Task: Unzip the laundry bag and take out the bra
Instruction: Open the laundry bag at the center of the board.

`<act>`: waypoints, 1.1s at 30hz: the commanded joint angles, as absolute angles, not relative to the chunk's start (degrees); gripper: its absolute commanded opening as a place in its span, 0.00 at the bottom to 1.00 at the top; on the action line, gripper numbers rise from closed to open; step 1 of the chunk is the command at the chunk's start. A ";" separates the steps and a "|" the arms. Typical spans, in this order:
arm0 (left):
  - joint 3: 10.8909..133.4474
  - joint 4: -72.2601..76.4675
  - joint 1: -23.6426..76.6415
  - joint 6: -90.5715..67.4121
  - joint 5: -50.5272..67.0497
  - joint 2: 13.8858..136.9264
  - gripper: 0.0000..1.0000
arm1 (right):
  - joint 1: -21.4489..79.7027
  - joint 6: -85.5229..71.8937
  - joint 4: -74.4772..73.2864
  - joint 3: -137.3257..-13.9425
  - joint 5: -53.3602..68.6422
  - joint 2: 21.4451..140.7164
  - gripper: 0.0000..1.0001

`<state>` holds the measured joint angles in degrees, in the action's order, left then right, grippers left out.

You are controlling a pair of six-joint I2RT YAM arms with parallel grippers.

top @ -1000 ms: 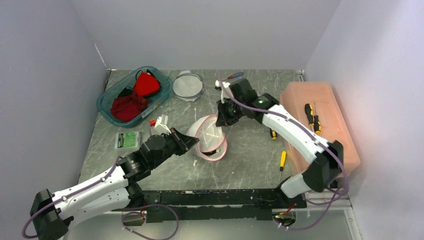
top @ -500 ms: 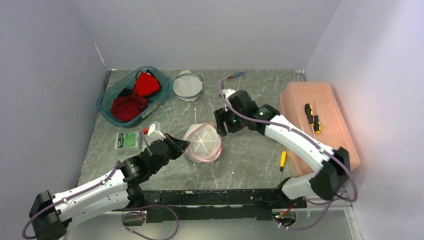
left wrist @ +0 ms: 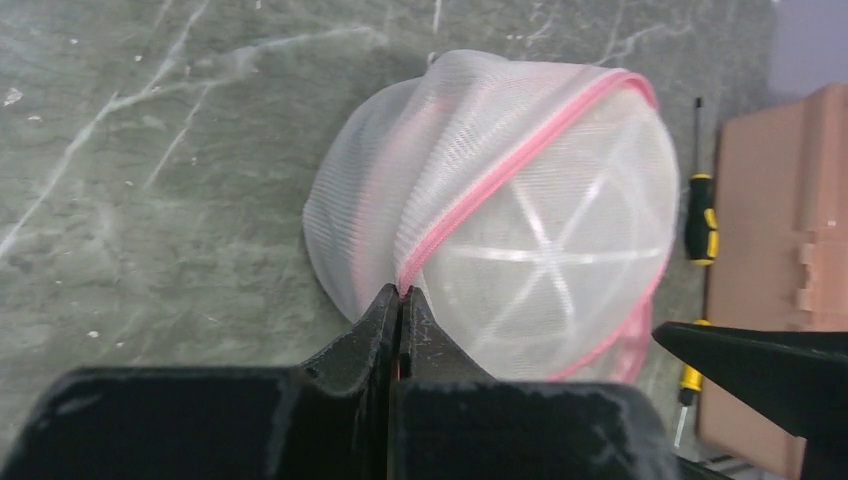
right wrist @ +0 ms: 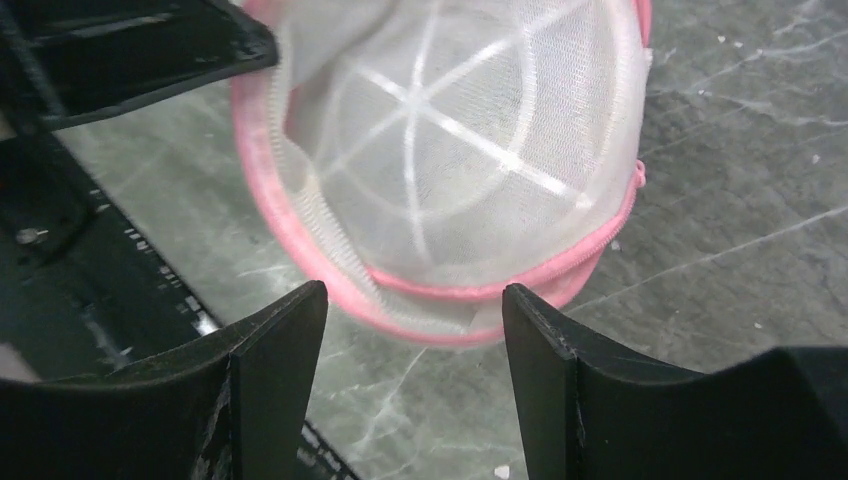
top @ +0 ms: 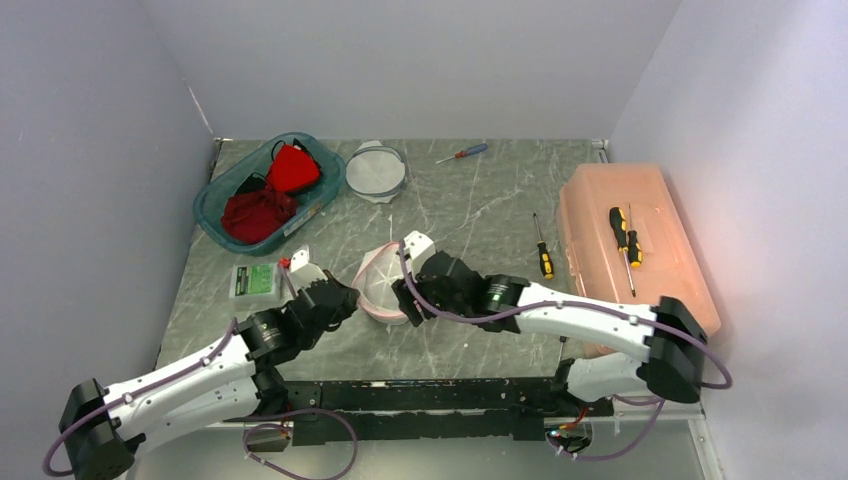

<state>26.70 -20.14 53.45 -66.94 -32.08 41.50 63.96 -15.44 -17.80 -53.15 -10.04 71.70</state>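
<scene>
A robotics lab test cell: plain pale walls [top: 400, 60] box in a grey marbled bench [top: 480, 200], a left arm [top: 180, 385] and a right arm [top: 590, 315] are bolted to a black rail [top: 430, 395] at its near edge, with screwdrivers [top: 541, 258] and plastic tubs [top: 600, 210] scattered about.

You have the white mesh laundry bag with pink zip [top: 380, 285] mid-table, between the left gripper [left wrist: 400, 305] and right gripper [right wrist: 413, 320]. The teal plastic basket [top: 207, 207] sits behind-left, and the orange plastic box [top: 595, 255] to the right carries a yellow-handled screwdriver [top: 621, 233].
</scene>
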 commanded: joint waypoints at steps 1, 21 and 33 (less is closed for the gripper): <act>25.60 -20.74 53.63 -67.07 -34.06 43.99 0.03 | 64.46 -14.43 -1.12 -51.22 -15.88 75.45 0.66; 18.34 -10.00 53.63 -64.89 -32.37 45.78 0.03 | 69.71 -3.89 4.36 -53.42 -18.85 91.75 0.73; 17.60 -7.99 53.70 -62.90 -31.52 44.06 0.03 | 69.89 -8.33 4.31 -52.70 -24.79 92.04 0.09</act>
<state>17.96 -10.28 53.45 -64.07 -31.40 44.75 70.08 -6.09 3.05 -53.41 -24.23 95.46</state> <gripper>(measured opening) 0.031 0.197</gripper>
